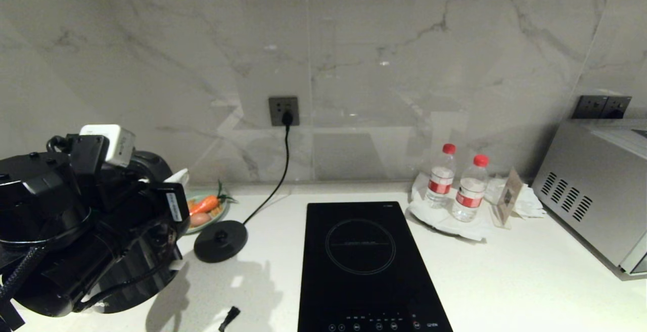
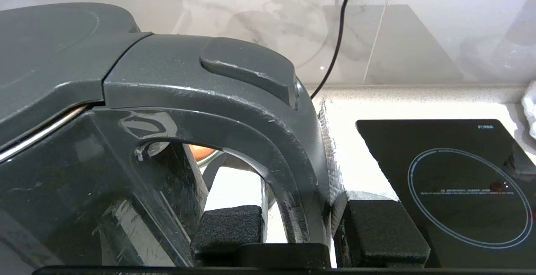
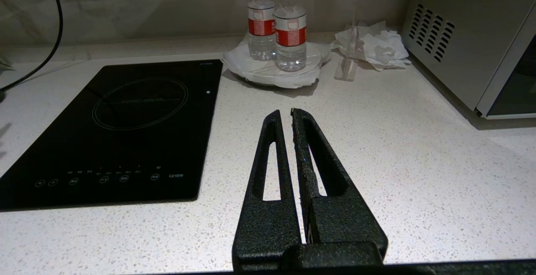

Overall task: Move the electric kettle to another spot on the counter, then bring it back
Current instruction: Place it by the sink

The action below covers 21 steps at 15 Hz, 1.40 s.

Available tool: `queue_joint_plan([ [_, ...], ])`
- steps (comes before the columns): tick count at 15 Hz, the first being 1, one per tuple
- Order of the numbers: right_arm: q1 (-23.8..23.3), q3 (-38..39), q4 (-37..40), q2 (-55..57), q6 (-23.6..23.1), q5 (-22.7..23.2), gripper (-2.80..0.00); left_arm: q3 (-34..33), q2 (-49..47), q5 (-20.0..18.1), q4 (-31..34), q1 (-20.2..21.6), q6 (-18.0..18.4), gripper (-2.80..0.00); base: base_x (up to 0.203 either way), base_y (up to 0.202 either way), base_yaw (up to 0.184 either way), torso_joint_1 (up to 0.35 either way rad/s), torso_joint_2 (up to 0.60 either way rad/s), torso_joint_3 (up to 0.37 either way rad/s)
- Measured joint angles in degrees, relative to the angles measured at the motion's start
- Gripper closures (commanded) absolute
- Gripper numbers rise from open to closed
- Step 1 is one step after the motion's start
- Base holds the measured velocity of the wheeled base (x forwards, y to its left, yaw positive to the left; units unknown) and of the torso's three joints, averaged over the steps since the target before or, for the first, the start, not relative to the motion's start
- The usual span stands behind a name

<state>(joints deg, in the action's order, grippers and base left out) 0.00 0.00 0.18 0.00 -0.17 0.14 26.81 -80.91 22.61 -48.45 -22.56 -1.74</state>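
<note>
The tall glossy black electric kettle (image 2: 83, 174) is clamped by its loop handle (image 2: 268, 141) in the left gripper (image 2: 301, 229), off its flat round black base disc (image 1: 221, 241), at the left of the white speckled counter (image 1: 505, 281). It should be kept upright and set down gently. The right gripper (image 3: 289, 118) is pressed together, idle.

My head camera is looking down at the tabletop (image 1: 505, 281); both wrist cameras are sitting close, sharing the induction hob (image 1: 369, 266).
</note>
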Motion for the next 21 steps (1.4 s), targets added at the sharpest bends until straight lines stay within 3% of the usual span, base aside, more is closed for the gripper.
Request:
queue_joint_plan([
  [9,0.0,0.0,0.0,0.0,0.0,0.0,0.0,-4.1,1.1,0.4,-0.1,0.1,-2.5,0.0,0.0,0.0,0.0,0.0,0.0,0.0],
  [14,0.0,0.0,0.0,0.0,0.0,0.0,0.0,-7.4,4.3,0.3,-0.7,0.0,-5.8,0.0,0.0,0.0,0.0,0.0,0.0,0.0],
  [21,0.0,0.0,0.0,0.0,0.0,0.0,0.0,-12.1,6.4,0.3,-3.2,0.1,-6.3,0.0,0.0,0.0,0.0,0.0,0.0,0.0],
])
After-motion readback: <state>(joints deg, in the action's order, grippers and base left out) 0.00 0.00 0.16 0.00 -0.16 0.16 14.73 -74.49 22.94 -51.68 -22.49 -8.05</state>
